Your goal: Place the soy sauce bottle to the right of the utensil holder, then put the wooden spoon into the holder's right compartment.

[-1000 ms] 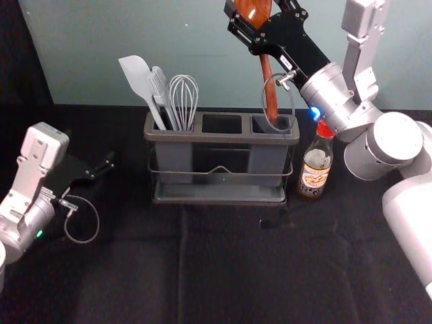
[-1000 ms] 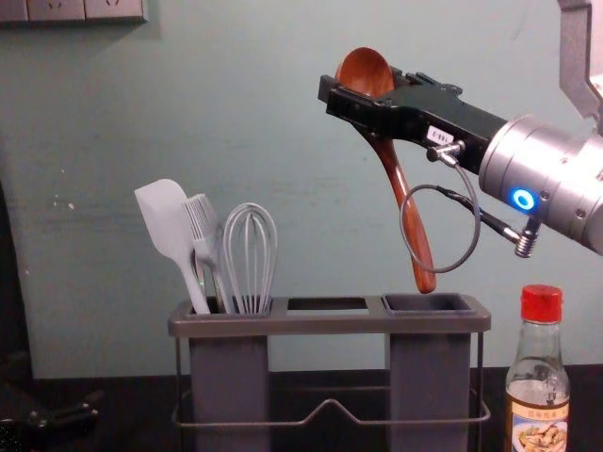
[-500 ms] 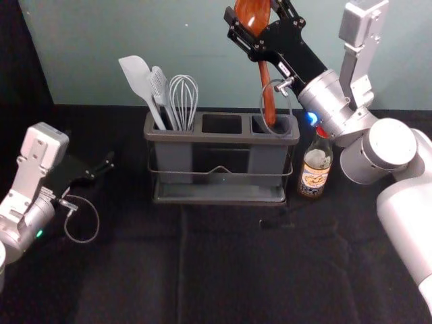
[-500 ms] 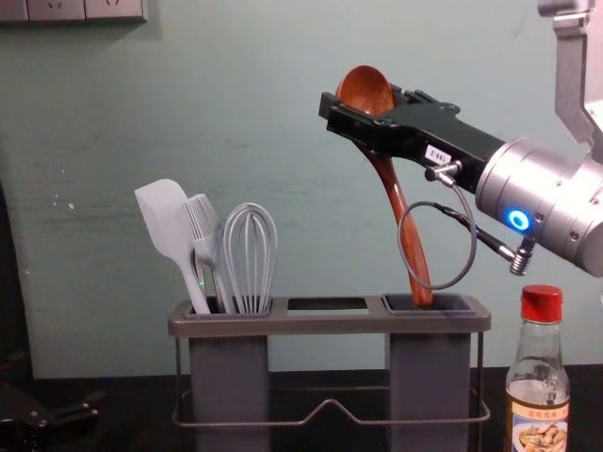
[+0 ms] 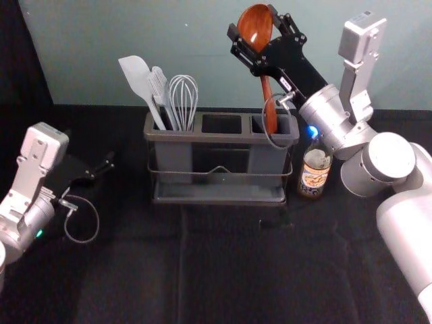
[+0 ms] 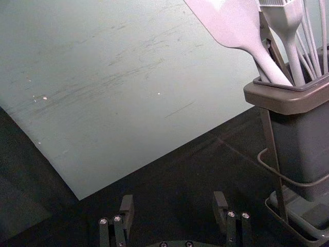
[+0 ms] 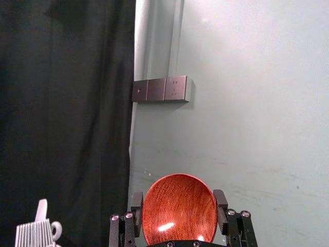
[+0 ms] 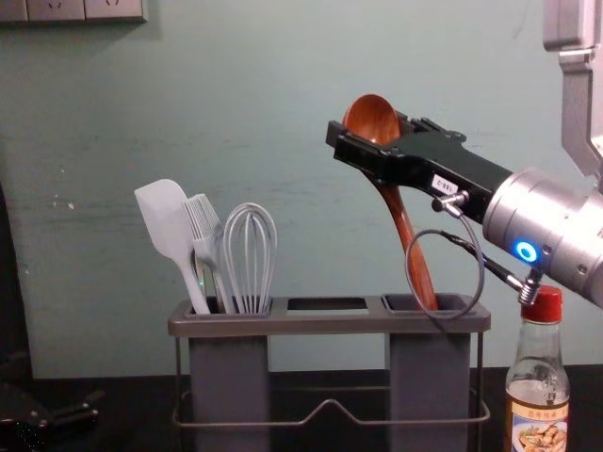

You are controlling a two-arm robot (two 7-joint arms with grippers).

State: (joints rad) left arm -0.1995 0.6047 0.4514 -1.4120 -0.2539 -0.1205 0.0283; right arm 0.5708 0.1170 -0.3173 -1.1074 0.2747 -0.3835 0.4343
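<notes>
My right gripper (image 5: 252,20) is above the holder's right side, shut on the wooden spoon (image 5: 270,101). In the right wrist view, the spoon's bowl (image 7: 179,206) is between the fingers of the right gripper (image 7: 179,201). The spoon leans slightly, bowl up, and its handle (image 8: 415,262) reaches down into the right compartment (image 8: 462,303); the handle's tip is hidden there. The soy sauce bottle (image 8: 538,395) stands upright to the right of the utensil holder (image 8: 325,324). My left gripper (image 5: 108,165) is parked left of the holder; the left gripper (image 6: 174,208) is open and empty.
A spatula (image 8: 168,221), a brush (image 8: 205,231) and a whisk (image 8: 250,254) stand in the holder's left compartment. The middle compartment (image 5: 222,123) is empty. A wall (image 5: 135,34) rises behind. The right forearm reaches over the bottle, close to its cap in the head view.
My right gripper has lowered with the spoon, and the handle's lower end has passed from above the rim into the right compartment. The left arm, holder and bottle have stayed where they were.
</notes>
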